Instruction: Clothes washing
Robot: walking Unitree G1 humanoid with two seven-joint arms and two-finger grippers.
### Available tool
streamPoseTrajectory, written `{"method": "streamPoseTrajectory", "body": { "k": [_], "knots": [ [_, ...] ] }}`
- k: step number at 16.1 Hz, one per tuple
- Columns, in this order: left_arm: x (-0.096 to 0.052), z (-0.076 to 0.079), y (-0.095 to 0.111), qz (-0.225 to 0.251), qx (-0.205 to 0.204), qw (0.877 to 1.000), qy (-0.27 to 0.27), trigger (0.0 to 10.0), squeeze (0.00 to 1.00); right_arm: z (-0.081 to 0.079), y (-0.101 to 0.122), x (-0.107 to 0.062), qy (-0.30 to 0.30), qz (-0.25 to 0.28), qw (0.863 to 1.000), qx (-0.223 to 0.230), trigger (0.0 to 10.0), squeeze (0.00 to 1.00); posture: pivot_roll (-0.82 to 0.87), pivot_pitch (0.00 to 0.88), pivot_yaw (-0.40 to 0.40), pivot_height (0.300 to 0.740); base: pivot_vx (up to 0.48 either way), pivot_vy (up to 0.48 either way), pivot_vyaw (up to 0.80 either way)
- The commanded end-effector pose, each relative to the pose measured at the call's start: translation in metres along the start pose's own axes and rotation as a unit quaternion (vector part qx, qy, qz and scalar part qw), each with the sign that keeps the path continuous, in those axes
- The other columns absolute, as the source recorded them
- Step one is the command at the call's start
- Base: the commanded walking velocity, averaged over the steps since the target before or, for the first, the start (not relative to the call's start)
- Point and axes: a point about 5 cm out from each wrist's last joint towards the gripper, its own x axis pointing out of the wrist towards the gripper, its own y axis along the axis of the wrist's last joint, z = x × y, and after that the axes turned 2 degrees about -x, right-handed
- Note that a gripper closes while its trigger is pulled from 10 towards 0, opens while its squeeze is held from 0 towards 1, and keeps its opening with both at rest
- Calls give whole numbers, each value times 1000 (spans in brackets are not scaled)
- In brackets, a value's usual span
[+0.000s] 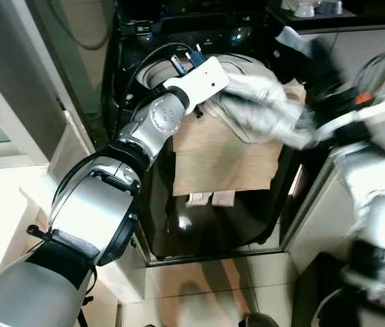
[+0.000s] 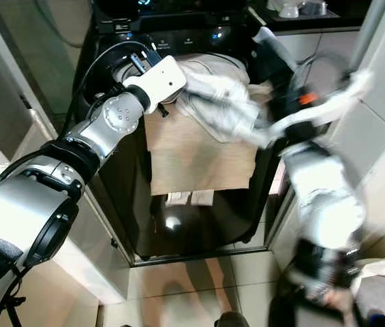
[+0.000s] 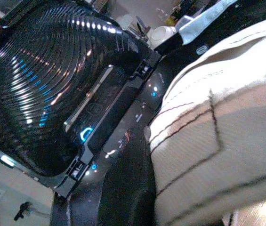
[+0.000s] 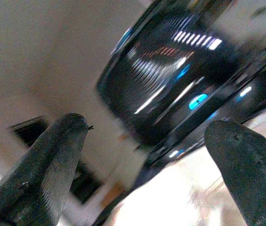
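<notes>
In front of the robot, in the left eye view, stood a black washing machine [image 1: 178, 225] with its glossy front panel low in the frame and its lit control panel [image 1: 199, 37] above. A pale grey-white garment [image 1: 260, 102] bulged out of the drum opening, and a tan cloth [image 1: 223, 160] hung from it down over the front panel, with small labels at its lower hem. The left arm [image 1: 97, 204] reached up from the lower left, its white wrist housing [image 1: 202, 80] pressed against the garment's left edge; the left end effector's fingers were partly hidden by the fabric, so whether they pinched it could not be told. The right arm [image 1: 376, 191] came in from the right, heavily blurred, its forearm stretched toward the garment's right side.

The right eye view showed the same scene, with the right arm smeared by motion and the tiled floor [image 2: 199, 272] below the machine.

In the left wrist view, cream fabric with dark stitch lines lay close against the lens, just beside the ribbed dark lid [image 3: 48, 80] and a blue-lit button strip. A white bowl [image 3: 163, 35] sat on the surface behind the machine.

In the right wrist view, the right end effector [image 4: 154, 155] had its two black fingers [image 4: 52, 165] spread wide apart with nothing between them, poised over what was probably the pale garment, too blurred to be sure, with the dark lid beyond.
</notes>
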Motion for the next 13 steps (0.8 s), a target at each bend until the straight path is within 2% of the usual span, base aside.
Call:
{"method": "streamPoseTrajectory", "body": {
  "k": [1, 2, 3, 4, 5, 6, 7, 9, 10, 11, 13],
  "knots": [
    [-1, -7, -6, -14, -6, 1000, 12, 0, 0, 14, 10, 3, -60, 15, 995, -82, 10000, 1000, -241, 0, 83, 740, 0, 0, 0],
    [-1, -7, -6, -15, -6, 1000, 12, 0, 0, 22, 19, 5, -99, 21, 966, -239, 10000, 451, -241, 0, 83, 740, 0, 0, 0],
    [-1, -7, -6, -15, -6, 1000, 12, 0, 0, 22, 27, 5, -107, 38, 915, -388, 10000, 0, -240, 0, 84, 740, 0, 0, 0],
    [-1, -7, -6, -15, -6, 1000, 12, 0, 0, 21, 29, 5, -106, 45, 899, -422, 10000, 0, -240, 0, 84, 740, 0, 0, 0],
    [-1, -7, -6, -16, -5, 1000, 12, 0, 0, 19, 36, 5, -109, 66, 858, -498, 10000, 0, -240, 0, 83, 740, 0, 0, 0],
    [-2, -7, -6, -16, -5, 1000, 12, 0, 0, 18, 34, 5, -100, 61, 858, -499, 10000, 0, -240, 0, 84, 740, 0, 0, 0],
    [-2, -7, -6, -16, -5, 1000, 12, 0, 0, 17, 25, 5, -76, 40, 868, -489, 10000, 0, -240, 0, 86, 740, 0, 0, 0],
    [-1, -7, -4, -14, -3, 1000, 12, 0, 0, 13, -13, 0, -1, -38, 889, -456, 10000, 0, -242, 0, 90, 740, 0, 0, 0],
    [0, -7, -1, -11, 1, 1000, 12, 0, 0, 13, -40, -10, 38, -91, 898, -428, 10000, 0, -244, 0, 92, 740, 0, 0, 0],
    [1, -7, 0, -9, 1, 1000, 11, 0, 0, 14, -45, -12, 43, -101, 898, -427, 10000, 0, -243, 0, 93, 740, 0, 0, 0],
    [4, -12, 6, -6, -22, 1000, 9, 0, 0, 25, -64, -24, 23, -130, 909, -396, 10000, 0, -247, 0, 102, 740, 0, 0, 0]
  ]
}}
